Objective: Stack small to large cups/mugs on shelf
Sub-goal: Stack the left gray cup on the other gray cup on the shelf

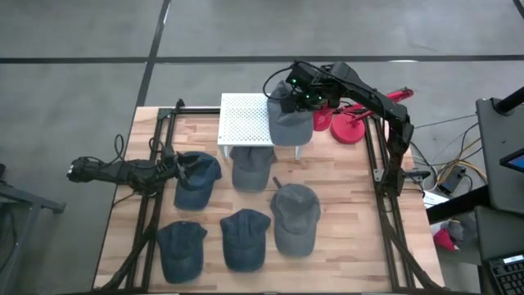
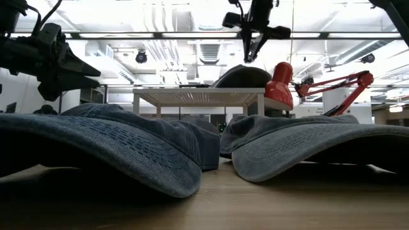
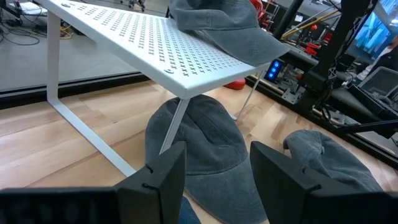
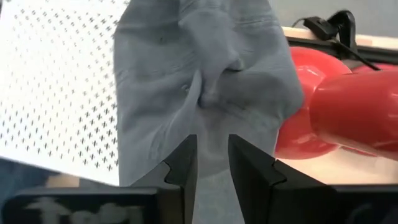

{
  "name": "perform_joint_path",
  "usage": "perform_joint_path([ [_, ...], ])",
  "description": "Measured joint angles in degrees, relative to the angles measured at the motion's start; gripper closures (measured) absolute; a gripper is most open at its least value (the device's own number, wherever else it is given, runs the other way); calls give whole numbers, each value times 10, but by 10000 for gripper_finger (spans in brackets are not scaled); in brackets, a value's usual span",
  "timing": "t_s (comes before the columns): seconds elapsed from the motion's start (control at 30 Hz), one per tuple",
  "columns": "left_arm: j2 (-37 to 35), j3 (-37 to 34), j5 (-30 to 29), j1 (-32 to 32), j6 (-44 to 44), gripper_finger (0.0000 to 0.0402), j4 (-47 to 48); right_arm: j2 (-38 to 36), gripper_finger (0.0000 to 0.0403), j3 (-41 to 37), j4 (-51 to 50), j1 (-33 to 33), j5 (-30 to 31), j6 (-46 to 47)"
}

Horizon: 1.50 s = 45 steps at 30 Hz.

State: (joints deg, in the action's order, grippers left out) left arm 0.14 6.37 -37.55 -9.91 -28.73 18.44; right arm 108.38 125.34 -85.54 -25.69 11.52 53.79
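Observation:
A grey cap (image 1: 291, 124) lies crown-up on the right part of the white perforated rack (image 1: 244, 119), with its brim past the rack's near edge (image 3: 249, 38). My right gripper (image 4: 212, 163) hangs just above the cap's creased crown (image 4: 205, 87), narrowly open and apart from it in the low view (image 2: 248, 56). My left gripper (image 3: 217, 177) waits open and raised at the table's left (image 1: 180, 168), beside a blue cap (image 1: 196, 180). Another grey-blue cap (image 3: 205, 149) lies on the table, partly under the rack. One grey cap (image 1: 295, 217) and two blue caps (image 1: 246, 239) (image 1: 182, 250) lie near the front.
A red desk lamp (image 1: 352, 123) stands right beside the rack and close to my right gripper (image 4: 336, 106). The rack's left part (image 1: 237, 115) is bare. Dark arm frames run along both sides of the wooden tabletop (image 1: 344, 188).

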Motion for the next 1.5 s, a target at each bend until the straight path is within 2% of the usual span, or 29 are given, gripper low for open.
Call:
perform_joint_path([
  [0.43, 0, 0, 0, 0, 0, 220, 0, 0, 343, -7, -45, 76, -2, -42],
  [0.8, 0, 0, 0, 0, 0, 220, 0, -2, 339, -31, -45, 177, -66, -41],
  [0.93, 0, 0, 0, 0, 0, 220, 0, -3, 337, -51, -45, 209, -99, -18],
  [1.17, 0, 0, 0, 0, 0, 220, 0, -3, 337, -110, -45, 273, -119, 32],
  [1.5, 0, 0, 0, 0, 0, 221, 0, -3, 305, -222, -45, 344, -150, 148],
])
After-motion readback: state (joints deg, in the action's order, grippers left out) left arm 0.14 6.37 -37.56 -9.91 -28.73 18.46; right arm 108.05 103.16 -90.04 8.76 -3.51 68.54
